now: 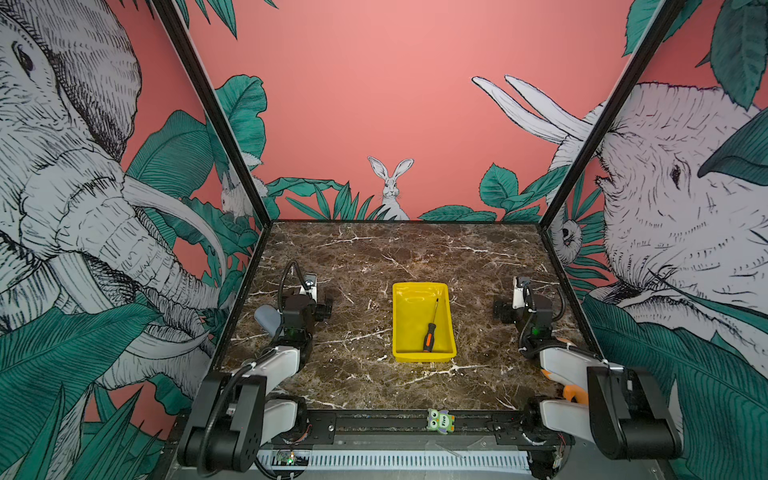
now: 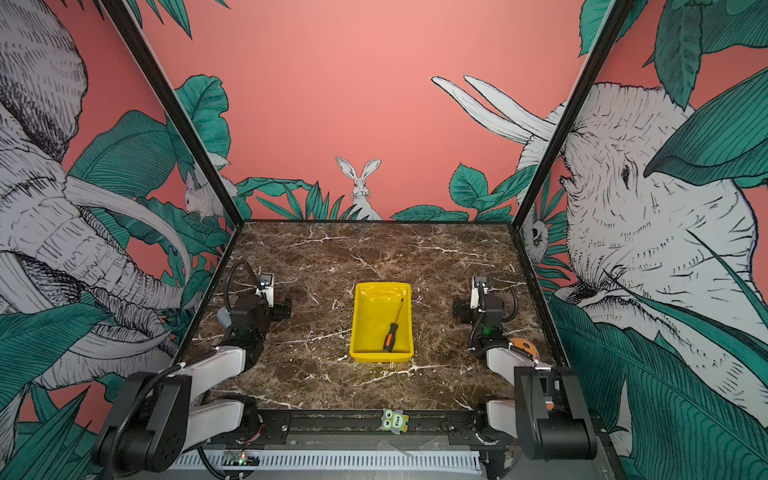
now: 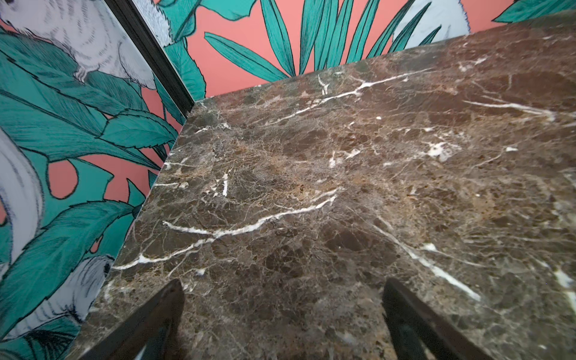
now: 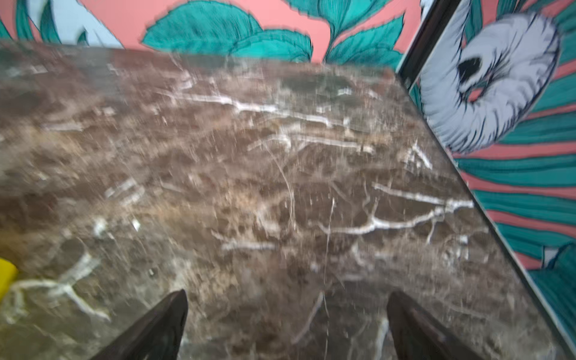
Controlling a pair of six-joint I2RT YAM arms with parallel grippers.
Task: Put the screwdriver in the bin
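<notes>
Top views. On the marble table [image 1: 374, 257], at its middle, sits the yellow bin [image 1: 409, 316], long side running away from the arm bases. In it lies the screwdriver [image 1: 431, 326], flat on the floor in the right half. The handle is toward the near wall, and the shaft slants away and slightly right toward the far end. The handle end is close to the near wall; whether it touches, cannot tell. Both top views agree on the lie of bin [image 2: 370, 320] and screwdriver [image 2: 392, 328]. To the left of the bin and well apart from it, the left gripper [image 1: 323, 309] is low over the table. On the other side the right gripper [image 1: 502, 309] mirrors it, also well apart. From up here the jaw gap of either is too small to read. An owl sticker [image 1: 440, 420] sits on the black front rail at the table's near edge.

Left wrist view. On the left gripper [image 3: 283, 282], two dark fingers [image 3: 162, 314] are spread wide with only bare marble between them. It holds nothing. Beyond are the table's corner and the leaf-print wall [image 3: 78, 124].

Right wrist view. Blurred. On the right gripper [image 4: 288, 293], the fingers [image 4: 414, 321] are wide apart with bare marble between them, nothing held. A yellow corner of the bin [image 4: 5, 274] shows at the frame's edge.
</notes>
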